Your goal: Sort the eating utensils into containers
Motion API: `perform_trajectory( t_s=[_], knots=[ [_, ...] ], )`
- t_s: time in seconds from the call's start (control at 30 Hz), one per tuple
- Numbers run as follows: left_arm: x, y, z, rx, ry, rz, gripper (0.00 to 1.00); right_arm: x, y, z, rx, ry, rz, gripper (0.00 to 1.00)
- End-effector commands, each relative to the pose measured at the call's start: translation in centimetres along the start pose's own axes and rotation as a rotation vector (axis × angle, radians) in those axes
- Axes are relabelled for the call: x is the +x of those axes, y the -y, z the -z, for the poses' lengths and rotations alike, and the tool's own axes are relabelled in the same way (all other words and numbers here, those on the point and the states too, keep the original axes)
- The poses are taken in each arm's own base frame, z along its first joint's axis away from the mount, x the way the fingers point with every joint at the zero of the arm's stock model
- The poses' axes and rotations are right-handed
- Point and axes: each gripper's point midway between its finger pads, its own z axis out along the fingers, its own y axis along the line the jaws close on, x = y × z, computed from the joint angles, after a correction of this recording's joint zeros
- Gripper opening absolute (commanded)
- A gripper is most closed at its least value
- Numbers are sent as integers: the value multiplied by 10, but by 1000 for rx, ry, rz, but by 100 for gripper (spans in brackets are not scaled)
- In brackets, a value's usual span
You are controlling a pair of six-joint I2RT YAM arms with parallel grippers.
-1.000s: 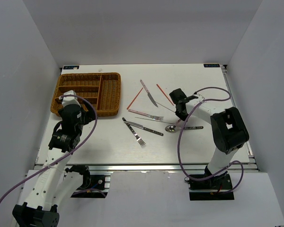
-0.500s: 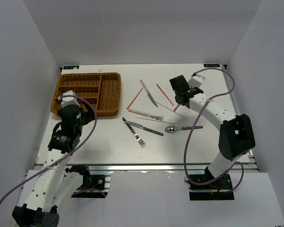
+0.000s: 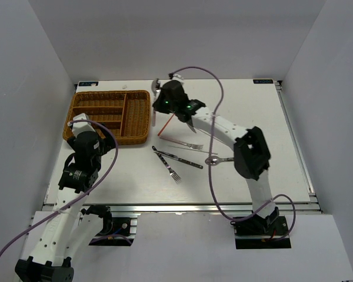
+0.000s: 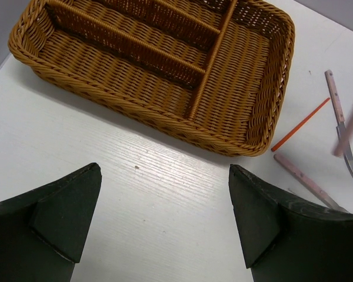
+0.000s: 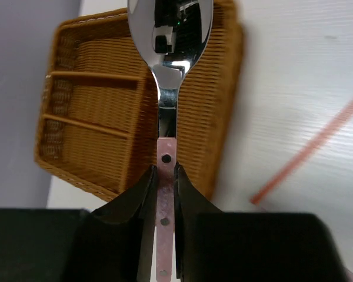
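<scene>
While I stood watching beside the rig, the right gripper (image 5: 165, 176) was pinched nearly shut on the pink handle of a spoon (image 5: 170, 35). Its two dark fingers (image 5: 135, 200) pressed the handle from either side, and the shiny bowl pointed toward the top middle of the right wrist view. Behind the bowl lay the wicker tray (image 5: 94, 135), filling the upper left of that frame, and an orange chopstick (image 5: 309, 153) slanted across the white table (image 5: 294, 70) at the right. From overhead, that arm stretched into the upper middle of the picture, so the held spoon sat just right of the tray's right-hand rim, off the table as far as I could tell. The left gripper (image 4: 163, 194) stood wide open with nothing between its fingers, over bare table just below the tray's near rim; in the overhead picture it was at the left, by the tray's lower left corner. The other cutlery lay loose in the middle of the overhead frame, right of the tray. I saw a pink-handled fork (image 3: 181, 142), a dark-handled knife (image 3: 177, 157) below it, a second fork (image 3: 172, 171) lower still, and a second spoon (image 3: 220, 158) to their right beside the arm. A pink-handled knife (image 4: 338, 111) showed at the right edge of the left wrist view, near the chopstick.
</scene>
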Motion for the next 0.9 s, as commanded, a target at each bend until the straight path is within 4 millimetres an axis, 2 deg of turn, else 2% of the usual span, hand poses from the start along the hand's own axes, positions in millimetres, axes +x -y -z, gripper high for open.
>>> perform_trajectory(
  t_s=[0.0, 0.03, 0.07, 0.1, 0.13, 0.2, 0.3, 0.43, 0.47, 0.53, 0.57, 0.6, 0.63, 0.67, 0.7, 0.73, 0.77, 0.8, 0.83, 0.87],
  knots=[
    [0, -6, -2, -36, 3, 5, 98, -9, -51, -26, -122, 14, -53, 0],
    [0, -6, -3, -39, 2, 4, 98, 9, -47, -47, -112, -17, -64, 0],
    [1, -6, -3, -37, 1, 5, 98, -7, -62, -49, -148, 20, -80, 0],
    [0, -6, -3, -36, 2, 5, 98, -6, -62, -57, -149, 24, -88, 0],
    [1, -5, -4, -36, -2, 3, 98, 4, -56, -72, -137, 18, -96, 0],
    [2, -5, -4, -36, -4, 1, 98, -3, -62, -78, -157, 46, -110, 0],
    [2, -4, -4, -29, -4, 2, 98, 7, -59, -87, -163, 37, -129, 1],
    [2, -3, -3, -22, -4, 2, 98, 13, -65, -94, -224, 10, -104, 29],
    [1, -4, -3, -23, -2, 3, 98, 12, -66, -93, -232, 3, -93, 44],
    [2, -3, -3, -18, -3, 1, 98, 8, -68, -85, -246, -5, -48, 65],
    [1, -3, -2, -17, 0, 3, 98, 4, -69, -79, -251, -3, -31, 84],
    [1, -3, -2, -15, 0, 4, 98, 0, -67, -74, -252, 1, 7, 88],
    [1, -3, -2, -15, 0, 4, 98, -20, -76, -53, -269, 34, 20, 89],
    [2, -3, -2, -16, -1, 3, 98, -15, -59, -52, -237, 16, 38, 89],
    [2, -3, -2, -14, -2, 3, 98, -21, -53, -44, -226, 19, 61, 89],
    [1, -2, -2, -14, 0, 4, 98, -43, -57, -20, -241, 56, 114, 89],
    [2, -2, -2, -11, -3, 1, 98, -33, -26, -18, -185, 9, 146, 89],
    [1, -2, -2, -12, -1, 2, 98, -35, -13, -8, -160, -8, 190, 89],
    [2, -2, -2, -11, -2, 2, 98, -51, -6, 18, -149, 8, 297, 89],
    [1, -2, -1, -10, 0, 3, 98, -31, 32, 22, -60, -54, 353, 89]
  ],
)
